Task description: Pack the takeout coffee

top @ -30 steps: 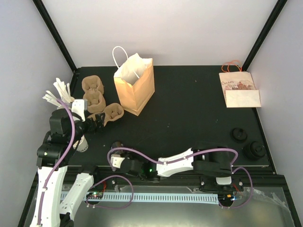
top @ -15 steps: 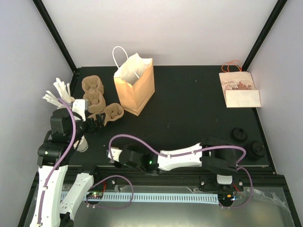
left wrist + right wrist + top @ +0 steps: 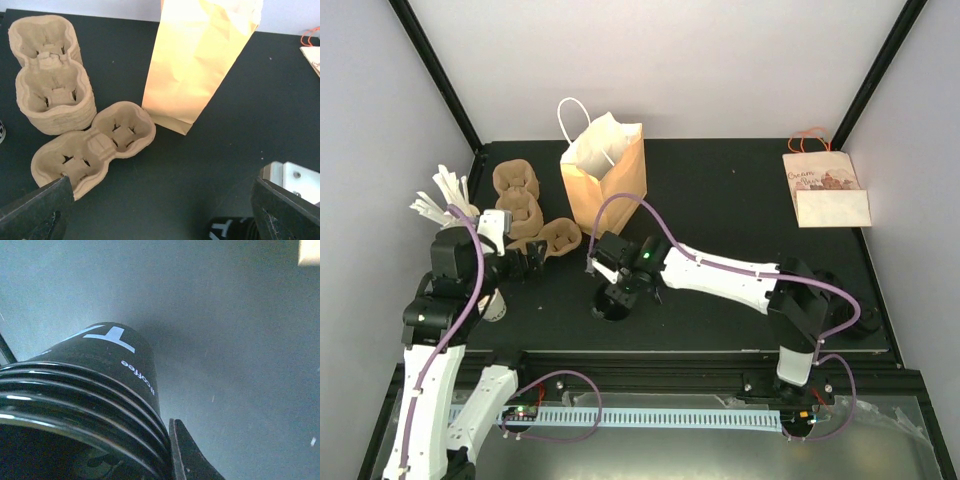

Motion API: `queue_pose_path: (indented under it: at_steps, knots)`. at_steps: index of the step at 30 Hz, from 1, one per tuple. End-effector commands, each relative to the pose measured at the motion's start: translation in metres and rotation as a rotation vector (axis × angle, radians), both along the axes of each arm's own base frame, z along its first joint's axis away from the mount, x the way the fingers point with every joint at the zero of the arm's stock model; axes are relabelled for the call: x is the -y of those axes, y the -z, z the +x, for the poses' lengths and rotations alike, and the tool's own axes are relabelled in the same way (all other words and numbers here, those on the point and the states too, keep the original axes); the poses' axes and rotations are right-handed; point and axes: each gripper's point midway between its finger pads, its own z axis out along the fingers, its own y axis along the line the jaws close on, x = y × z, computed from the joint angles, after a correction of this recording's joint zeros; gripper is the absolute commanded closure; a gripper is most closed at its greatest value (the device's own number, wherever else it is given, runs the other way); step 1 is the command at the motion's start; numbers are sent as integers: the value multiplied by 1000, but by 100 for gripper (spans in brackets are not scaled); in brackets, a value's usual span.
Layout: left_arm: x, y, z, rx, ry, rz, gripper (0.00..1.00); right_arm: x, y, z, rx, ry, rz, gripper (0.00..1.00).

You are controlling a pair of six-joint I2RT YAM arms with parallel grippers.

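A black takeout coffee cup (image 3: 610,306) with white lettering hangs from my right gripper (image 3: 618,288), which is shut on its ridged rim. In the right wrist view the cup (image 3: 95,390) fills the left side and one finger (image 3: 192,455) presses against its rim; the other finger is hidden. Whether the cup touches the table I cannot tell. A loose two-cup cardboard carrier (image 3: 558,238) lies left of it, in front of the upright brown paper bag (image 3: 605,185). My left gripper (image 3: 525,262) is open wide with nothing in it, looking at the carrier (image 3: 95,147) and bag (image 3: 200,60).
A stack of carriers (image 3: 518,198) sits at the back left, with white stirrers (image 3: 442,195) beyond the table edge. Two black lids (image 3: 825,285) (image 3: 860,318) lie at the right. A flat printed paper bag (image 3: 825,190) is at the back right.
My right gripper shut on the cup near the front left edge, then the arm swung it away from the edge toward the bag. The left arm barely moved.
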Motion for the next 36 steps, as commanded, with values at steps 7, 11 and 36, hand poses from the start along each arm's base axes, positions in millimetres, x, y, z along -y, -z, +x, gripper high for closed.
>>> queue_pose_path:
  at_steps: [7,11,36]
  knots:
    - [-19,39,16,-157,-130,33,1,43,26,-7,-176,114,-267,87]
    - [-18,48,19,-195,-137,22,1,27,34,22,-158,146,-262,88]
    - [-28,53,31,-164,-230,-11,1,-50,10,143,34,300,-33,82]
